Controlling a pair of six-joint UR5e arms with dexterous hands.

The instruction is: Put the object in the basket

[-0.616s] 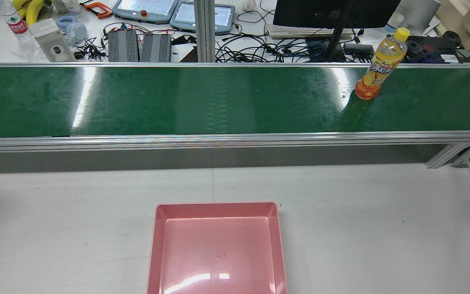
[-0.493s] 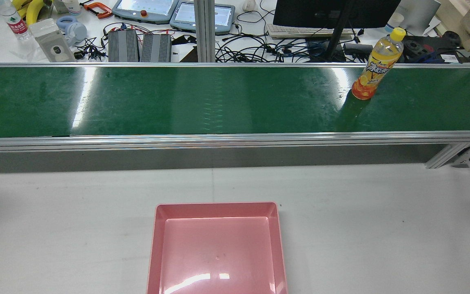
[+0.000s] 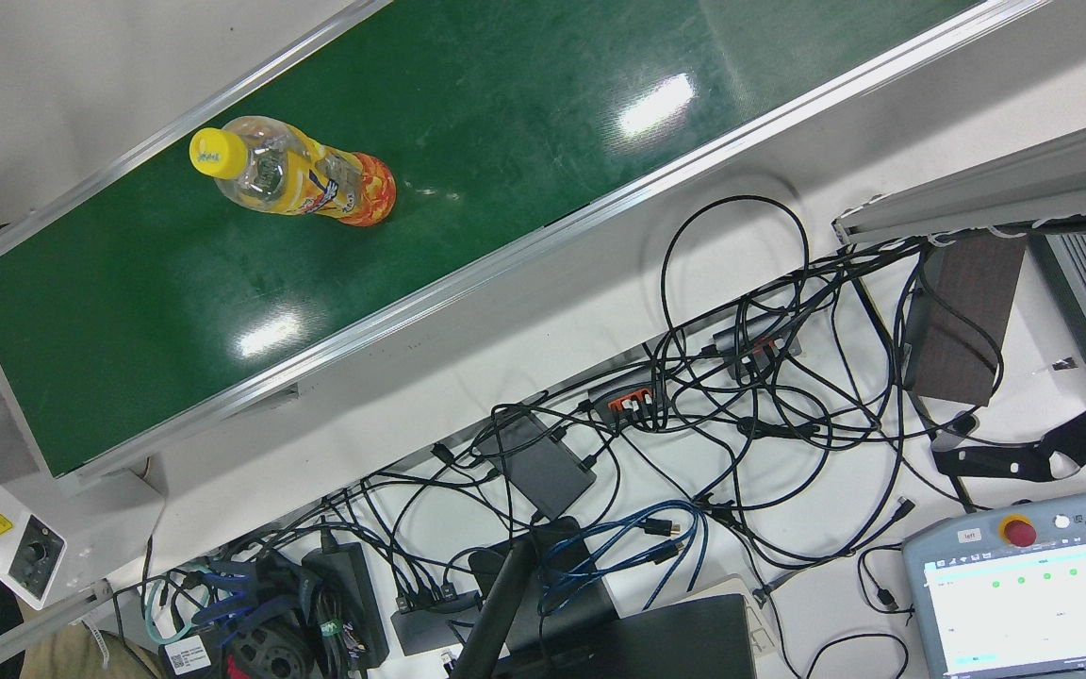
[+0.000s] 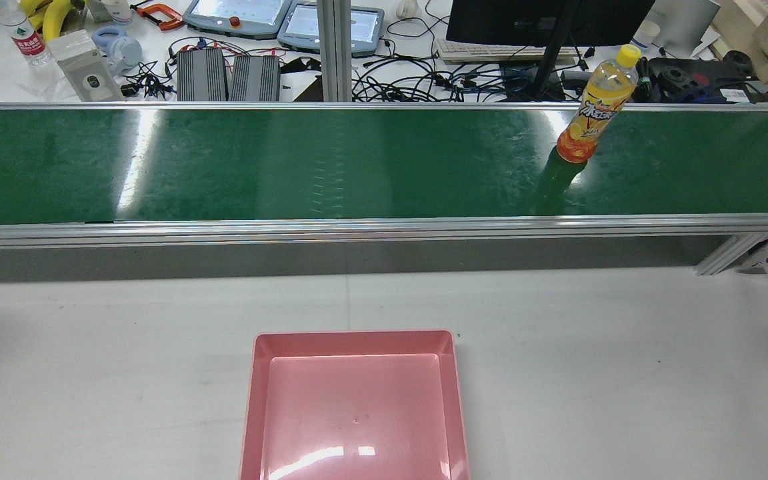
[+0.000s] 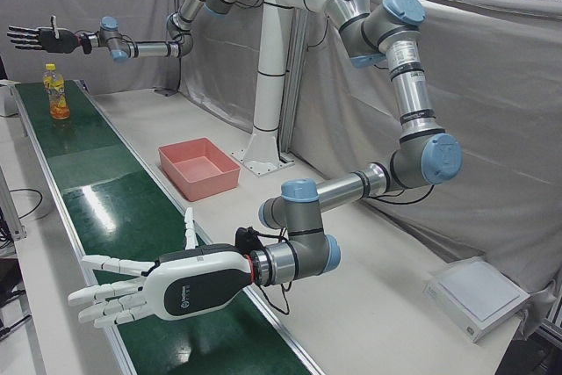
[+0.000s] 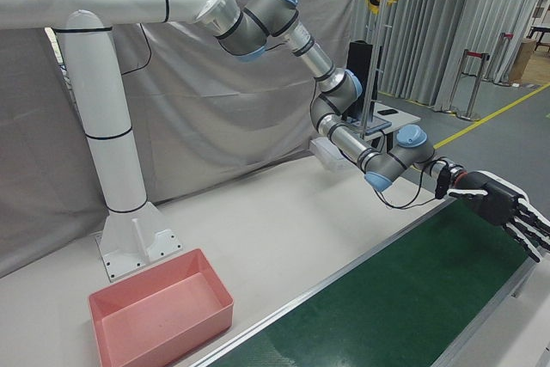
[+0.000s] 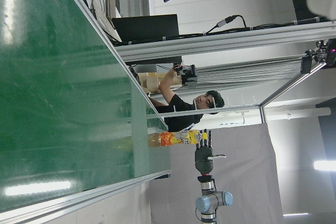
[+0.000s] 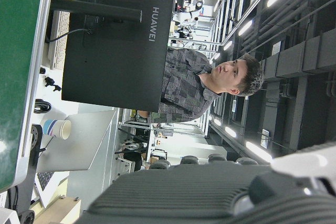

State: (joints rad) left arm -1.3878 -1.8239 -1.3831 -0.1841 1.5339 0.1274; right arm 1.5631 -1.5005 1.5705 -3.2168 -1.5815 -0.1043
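An orange drink bottle (image 4: 594,113) with a yellow cap stands upright on the green conveyor belt (image 4: 291,167), towards its right end in the rear view. It also shows in the front view (image 3: 298,179), the left-front view (image 5: 57,94) and, far off, the left hand view (image 7: 178,138). The pink basket (image 4: 354,337) sits empty on the white table, nearer than the belt. My right hand (image 5: 35,38), black, hangs open above and beyond the bottle; it also shows in the right-front view (image 6: 498,208). My left hand (image 5: 140,292), white, is open over the belt's other end.
Beyond the belt lies a desk with tangled cables (image 3: 713,377), a monitor (image 4: 544,20), teach pendants (image 4: 237,13) and small items. The white table (image 4: 624,373) lies around the basket. The arms' white pedestal (image 6: 120,204) stands behind the basket (image 6: 172,328).
The bottle has ridden the belt leftward in the rear view, a short way towards the middle. No hand shows in that view.
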